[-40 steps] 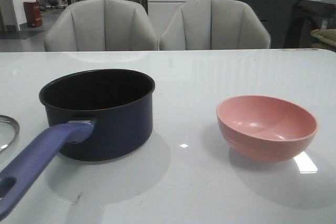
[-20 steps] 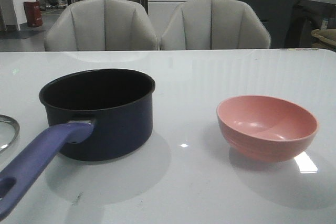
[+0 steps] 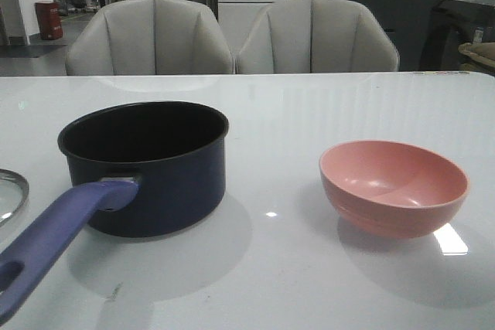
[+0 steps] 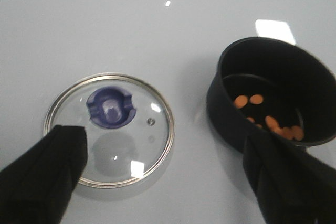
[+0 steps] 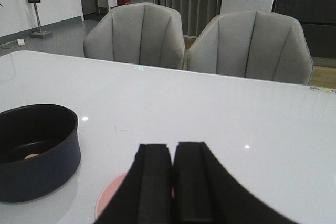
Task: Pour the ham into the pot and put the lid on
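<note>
The dark navy pot (image 3: 147,168) stands at the left of the table, its purple-blue handle (image 3: 54,245) pointing to the front left. The ham (image 4: 268,121) lies as orange-pink pieces on the pot's (image 4: 273,98) black bottom. One piece also shows in the right wrist view (image 5: 31,156). The glass lid (image 4: 110,129) lies flat on the table beside the pot, blue knob (image 4: 110,108) up. Only its rim (image 3: 9,191) shows in the front view. My left gripper (image 4: 160,136) is open and empty above the lid's near edge. My right gripper (image 5: 173,148) is shut and empty above the pink bowl (image 5: 113,198).
The pink bowl (image 3: 393,187) stands empty at the right of the white table (image 3: 278,113). Two grey chairs (image 3: 232,36) stand behind the table's far edge. Neither arm shows in the front view.
</note>
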Controlling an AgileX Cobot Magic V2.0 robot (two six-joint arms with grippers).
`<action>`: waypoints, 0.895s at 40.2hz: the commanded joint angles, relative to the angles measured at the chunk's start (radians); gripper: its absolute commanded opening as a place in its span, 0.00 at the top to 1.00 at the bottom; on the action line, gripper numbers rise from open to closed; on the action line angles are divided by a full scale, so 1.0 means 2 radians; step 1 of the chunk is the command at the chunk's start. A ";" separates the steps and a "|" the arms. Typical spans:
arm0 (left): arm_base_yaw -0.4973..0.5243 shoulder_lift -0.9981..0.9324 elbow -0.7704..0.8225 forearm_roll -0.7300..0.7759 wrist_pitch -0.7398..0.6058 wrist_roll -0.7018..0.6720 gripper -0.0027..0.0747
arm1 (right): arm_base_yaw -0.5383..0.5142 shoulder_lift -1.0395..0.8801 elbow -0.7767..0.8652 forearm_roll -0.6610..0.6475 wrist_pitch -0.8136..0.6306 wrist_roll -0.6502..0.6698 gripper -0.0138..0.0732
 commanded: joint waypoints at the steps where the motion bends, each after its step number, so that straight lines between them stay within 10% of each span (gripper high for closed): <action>1: 0.029 0.076 -0.061 -0.003 0.030 -0.012 0.12 | 0.001 0.002 -0.013 0.002 -0.041 -0.004 0.67; 36: 0.046 0.455 -0.299 -0.006 0.183 -0.012 0.08 | 0.001 0.002 -0.013 0.002 -0.041 -0.004 0.67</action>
